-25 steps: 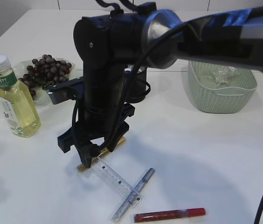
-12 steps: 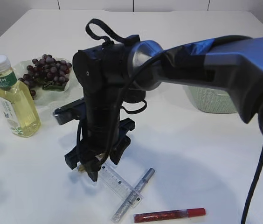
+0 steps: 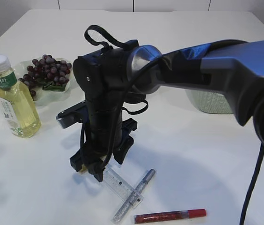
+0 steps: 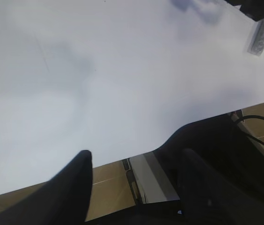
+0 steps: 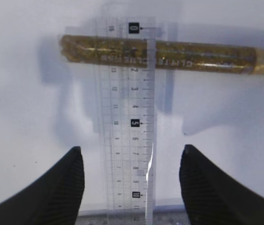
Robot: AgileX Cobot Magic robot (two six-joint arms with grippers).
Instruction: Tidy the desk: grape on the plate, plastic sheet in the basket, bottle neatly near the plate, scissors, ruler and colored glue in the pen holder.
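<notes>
We see the white table [image 3: 207,154] filling the exterior view, and over it our right arm [image 3: 207,61] reaching in from the right edge and across the middle, its wrist bent straight down so the right gripper [image 3: 97,174] points at the tabletop. Its jaws stand spread apart, one on each side of the clear ruler [image 5: 127,117], with nothing clamped between them; in the right wrist view the two dark fingers [image 5: 66,180] flank the ruler with white table showing on both sides. The ruler lies flat, and a gold glitter glue tube [image 5: 155,54] lies under its far end, crossing it at a right angle.

Our left gripper [image 4: 134,187] shows only in its own wrist view, hanging past the near table edge, jaws apart and empty, looking across bare table.

Behind the arm on the right stands the pale green basket [image 3: 211,103], mostly hidden. At far left the bottle [image 3: 12,98] of yellow liquid stands upright, just beside the plate [image 3: 57,91] that carries the grapes [image 3: 45,70]. The pen holder we cannot make out behind the arm.

Near the front edge a silver glitter glue tube [image 3: 141,185] lies across the ruler's near end, and a red glue tube [image 3: 169,216] lies just in front of it, apart from both.
</notes>
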